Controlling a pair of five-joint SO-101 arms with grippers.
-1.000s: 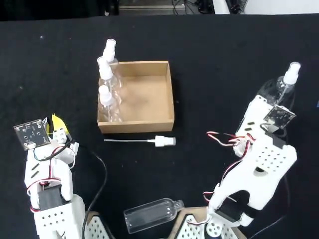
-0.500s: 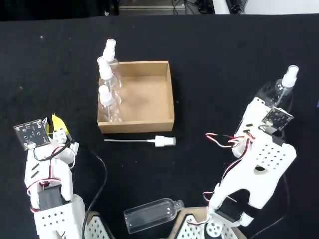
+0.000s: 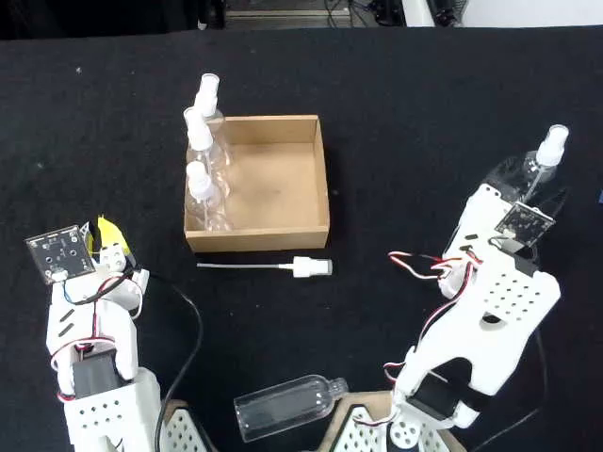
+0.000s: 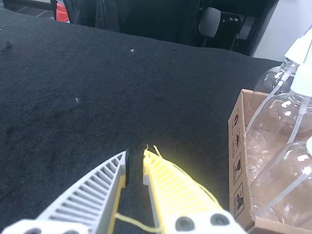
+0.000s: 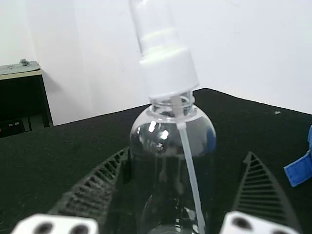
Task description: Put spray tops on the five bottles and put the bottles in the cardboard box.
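A clear bottle (image 3: 521, 173) with a white spray top (image 3: 551, 146) stands upright at the right of the table. My right gripper (image 3: 513, 191) is around it. In the right wrist view the bottle (image 5: 170, 161) sits between the spread fingers of the gripper (image 5: 187, 156); one finger touches it, the other (image 5: 258, 185) stands a little off. Three topped bottles (image 3: 203, 179) stand along the left wall inside the cardboard box (image 3: 316, 179). A loose spray top (image 3: 311, 266) lies in front of the box. An uncapped bottle (image 3: 287, 405) lies at the near edge. My left gripper (image 3: 104, 234) rests at the near left, its fingers (image 4: 161, 185) almost together and holding nothing.
The black cloth table (image 3: 405, 104) is bare behind and to the right of the box. The spray top's thin tube (image 3: 236, 266) stretches left along the box front. In the left wrist view the box corner (image 4: 237, 161) and its bottles (image 4: 287, 126) are close by.
The right arm has shifted slightly, and the bottle's spray top has drifted a little toward the near side. The left arm has not moved.
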